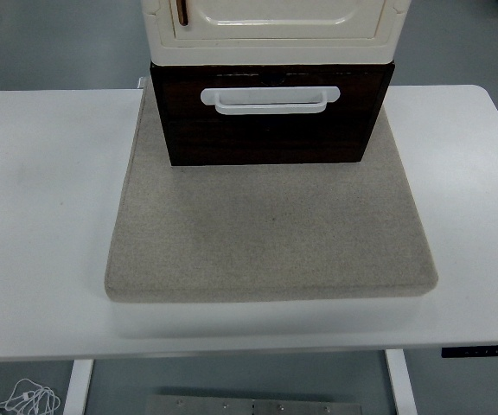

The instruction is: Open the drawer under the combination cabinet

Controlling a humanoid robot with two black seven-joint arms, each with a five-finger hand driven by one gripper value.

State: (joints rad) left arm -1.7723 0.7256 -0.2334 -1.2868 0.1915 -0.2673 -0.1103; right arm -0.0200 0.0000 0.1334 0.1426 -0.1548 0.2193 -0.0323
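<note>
A cream cabinet point(275, 30) with a closed door stands at the top middle, on a dark brown drawer unit point(271, 112). The drawer front sits flush and carries a white bar handle point(270, 99). Both stand at the far end of a grey-beige mat point(271, 225) on the white table point(41, 190). Neither robot hand is in the picture.
The mat's near half is bare, as is the table to its left and right. A control panel point(482, 350) sits under the table's front right edge. White cables point(24, 399) lie on the floor at the lower left.
</note>
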